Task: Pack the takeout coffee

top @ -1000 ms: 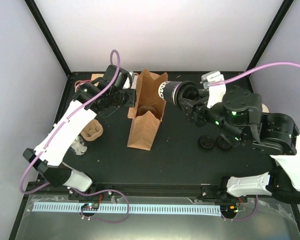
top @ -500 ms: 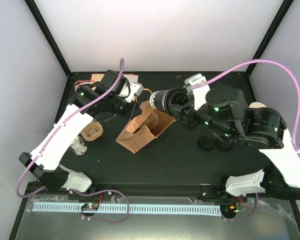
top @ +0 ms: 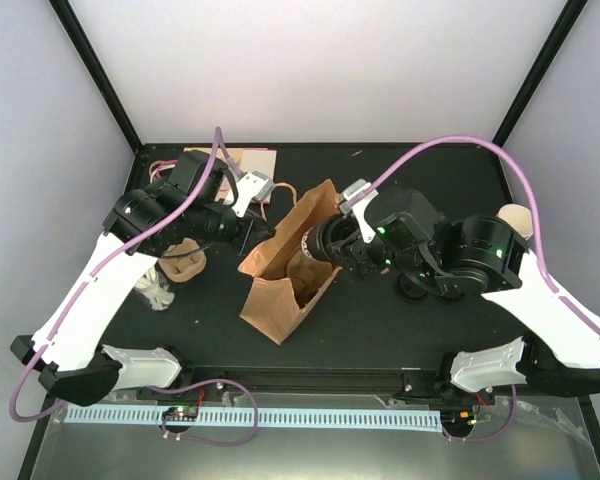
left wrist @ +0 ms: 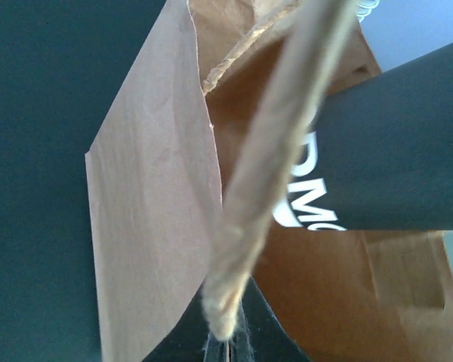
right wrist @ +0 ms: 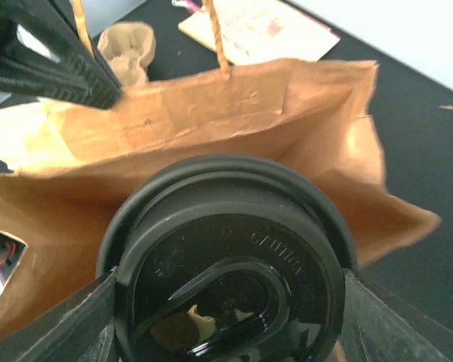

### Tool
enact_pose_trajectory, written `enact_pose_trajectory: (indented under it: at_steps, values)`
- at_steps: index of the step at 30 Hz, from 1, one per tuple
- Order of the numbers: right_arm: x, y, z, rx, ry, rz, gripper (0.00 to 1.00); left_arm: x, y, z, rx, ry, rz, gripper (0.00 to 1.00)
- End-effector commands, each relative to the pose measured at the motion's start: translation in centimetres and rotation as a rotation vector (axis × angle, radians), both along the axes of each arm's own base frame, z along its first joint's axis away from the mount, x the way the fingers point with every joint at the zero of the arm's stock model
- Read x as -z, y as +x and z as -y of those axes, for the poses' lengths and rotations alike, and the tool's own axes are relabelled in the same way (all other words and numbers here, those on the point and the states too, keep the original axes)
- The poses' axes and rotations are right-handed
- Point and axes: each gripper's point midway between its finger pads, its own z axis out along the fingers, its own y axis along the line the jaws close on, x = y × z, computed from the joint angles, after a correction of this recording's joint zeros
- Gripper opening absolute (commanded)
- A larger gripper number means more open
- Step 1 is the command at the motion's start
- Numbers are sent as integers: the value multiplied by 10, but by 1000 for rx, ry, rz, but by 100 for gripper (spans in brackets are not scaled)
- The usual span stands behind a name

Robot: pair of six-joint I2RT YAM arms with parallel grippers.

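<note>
Big change from a second ago: coffee cup [top: 318,243] no longer hanging off to the right but poked bottom-first into the mouth of the paper bag [top: 278,292], and bag itself dragged nearer and skewed. Reaching in from the right with the right gripper [top: 335,247], fingers spread wide and clamped either side of the black lid end. Stretched across from the left with the left gripper [top: 246,224], pinched tight on the bag's rim. Can't tell from above how deep the cup sits, with the wrist and bag edge covering most of it.
</note>
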Motion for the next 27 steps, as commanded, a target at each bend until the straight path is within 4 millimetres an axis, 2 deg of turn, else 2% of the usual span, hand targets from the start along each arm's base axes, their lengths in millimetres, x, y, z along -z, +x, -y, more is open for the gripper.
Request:
enact_pose_trajectory:
  at_steps: [1, 7, 10, 15, 27]
  values:
    - [21, -14, -9, -90, -39, -79, 65, -12, -12, 5, 65, -60, 42, 2]
    - [61, -18, -8, -88, -161, -158, 62, -11, -19, 13, 123, -93, 48, 2]
    - [74, -24, -9, -107, -187, -203, 62, -9, -23, 19, 159, -105, 49, 2]
    - [80, -25, -14, -118, -197, -223, 62, -4, -26, 26, 192, -96, 52, 2]
    - [97, -15, -34, -154, -188, -174, 61, -13, -33, 34, 224, -143, 60, 1]
